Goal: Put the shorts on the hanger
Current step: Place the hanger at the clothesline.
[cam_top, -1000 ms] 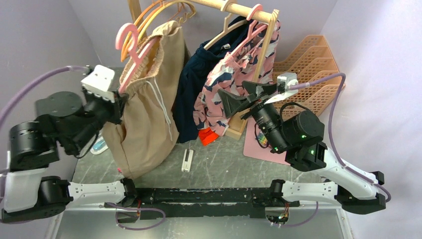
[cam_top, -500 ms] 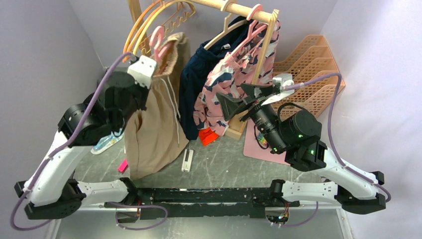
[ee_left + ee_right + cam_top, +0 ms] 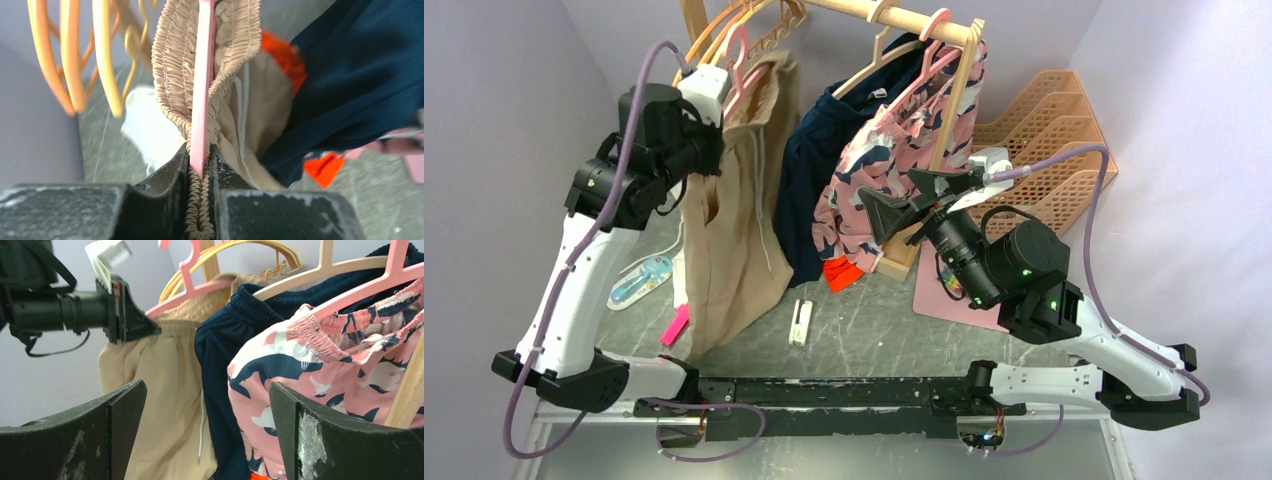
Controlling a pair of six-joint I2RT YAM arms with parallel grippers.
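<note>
The tan shorts (image 3: 724,230) hang on the pink hanger (image 3: 739,65), whose hook is up by the wooden rail. My left gripper (image 3: 716,145) is shut on the hanger's left end and on the gathered waistband together. In the left wrist view the pink hanger (image 3: 202,75) runs between the folds of the waistband (image 3: 175,60) and into the shut left gripper (image 3: 200,156). My right gripper (image 3: 909,200) hangs open in front of the rack with nothing in it. In the right wrist view the right gripper (image 3: 207,425) faces the shorts (image 3: 150,390) and hanger (image 3: 200,290).
A wooden rail (image 3: 894,12) carries orange and yellow hangers (image 3: 724,30), a navy garment (image 3: 809,170) and a pink patterned garment (image 3: 884,150). An orange file tray (image 3: 1044,130) stands at the back right. A pink mat (image 3: 944,290), a white clip (image 3: 800,322) and a pink marker (image 3: 674,325) lie on the table.
My left arm has come down and swung toward the rail, bringing the hanger and shorts beside the orange hangers. The right arm has not moved.
</note>
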